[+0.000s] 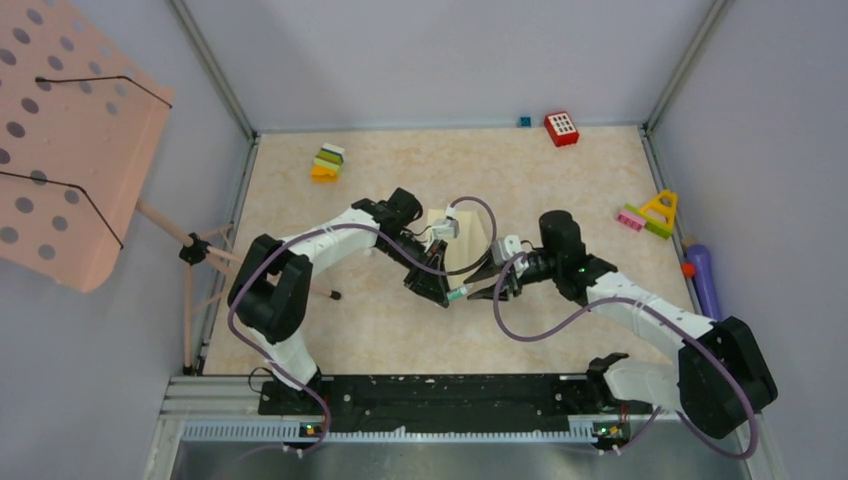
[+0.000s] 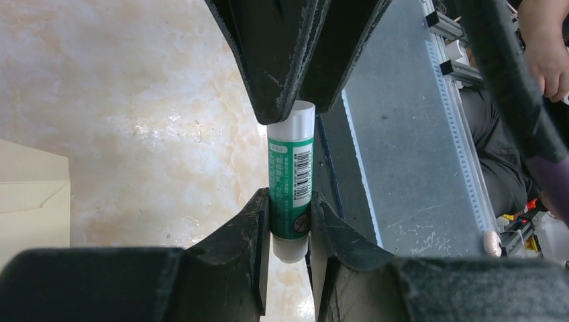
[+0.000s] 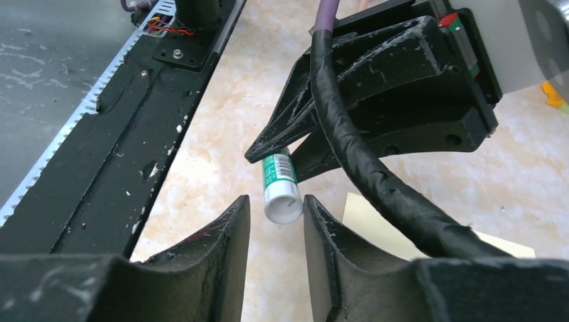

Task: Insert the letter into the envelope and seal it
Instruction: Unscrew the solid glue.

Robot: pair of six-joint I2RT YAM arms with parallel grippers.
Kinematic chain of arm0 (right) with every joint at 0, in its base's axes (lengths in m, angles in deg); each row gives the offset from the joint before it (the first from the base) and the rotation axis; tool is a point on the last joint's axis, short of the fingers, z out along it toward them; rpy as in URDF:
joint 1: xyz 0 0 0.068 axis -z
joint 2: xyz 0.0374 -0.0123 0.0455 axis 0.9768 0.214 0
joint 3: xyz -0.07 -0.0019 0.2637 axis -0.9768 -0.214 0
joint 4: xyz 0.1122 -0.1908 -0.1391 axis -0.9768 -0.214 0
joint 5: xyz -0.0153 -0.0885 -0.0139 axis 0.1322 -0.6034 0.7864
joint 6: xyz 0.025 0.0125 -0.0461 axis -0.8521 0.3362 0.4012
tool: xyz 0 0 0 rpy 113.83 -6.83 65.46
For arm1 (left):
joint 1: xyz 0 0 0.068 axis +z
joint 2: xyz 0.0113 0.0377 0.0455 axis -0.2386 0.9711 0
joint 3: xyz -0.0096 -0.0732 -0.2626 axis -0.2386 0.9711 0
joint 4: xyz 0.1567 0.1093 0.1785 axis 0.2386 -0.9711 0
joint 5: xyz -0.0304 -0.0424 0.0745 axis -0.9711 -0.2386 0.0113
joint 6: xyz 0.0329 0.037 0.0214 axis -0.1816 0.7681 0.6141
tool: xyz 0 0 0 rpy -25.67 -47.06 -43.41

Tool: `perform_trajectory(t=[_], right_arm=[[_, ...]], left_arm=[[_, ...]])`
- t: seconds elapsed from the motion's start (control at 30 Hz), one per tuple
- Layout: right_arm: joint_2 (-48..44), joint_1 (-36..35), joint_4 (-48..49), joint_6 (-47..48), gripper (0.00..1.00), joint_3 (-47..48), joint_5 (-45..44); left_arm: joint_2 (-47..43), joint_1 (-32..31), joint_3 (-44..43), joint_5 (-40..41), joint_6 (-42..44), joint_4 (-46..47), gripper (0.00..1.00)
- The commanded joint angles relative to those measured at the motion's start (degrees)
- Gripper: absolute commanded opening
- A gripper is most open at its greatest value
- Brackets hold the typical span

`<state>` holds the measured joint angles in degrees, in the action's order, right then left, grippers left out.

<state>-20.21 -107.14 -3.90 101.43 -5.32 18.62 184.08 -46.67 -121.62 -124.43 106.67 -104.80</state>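
Beige marbled table (image 1: 400, 330). Pale yellow paper envelope (image 1: 475, 245) lies flat on it, just behind both end effectors, partly hidden. Left end effector (image 2: 290, 228) clamps the body of a green-and-white glue stick (image 2: 290, 181). Right end effector (image 3: 275, 215) is narrow, tips flanking the white cap; can't tell if it grips.

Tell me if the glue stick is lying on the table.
No, the left tool holds the glue stick off the table.

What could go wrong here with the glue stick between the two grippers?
The left gripper pinches the glue stick only near its base, so pulling the white cap could twist it loose. The cap sits off-centre in the right gripper; closing might nudge it instead of gripping.
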Motion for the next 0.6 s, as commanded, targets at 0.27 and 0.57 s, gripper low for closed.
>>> perform_trajectory(t=[0.27, 0.57], right_arm=[[2.67, -0.74, -1.42, -0.85, 0.08, 3.97, 2.21], [11.88, 0.87, -2.01, -24.36, 0.06, 12.87, -7.51]], left_arm=[[-3.54, -0.62, -1.26, 6.45, -3.7, 6.65, 0.0], [-15.06, -0.5, 9.7, 23.92, -18.03, 30.34, 0.0]])
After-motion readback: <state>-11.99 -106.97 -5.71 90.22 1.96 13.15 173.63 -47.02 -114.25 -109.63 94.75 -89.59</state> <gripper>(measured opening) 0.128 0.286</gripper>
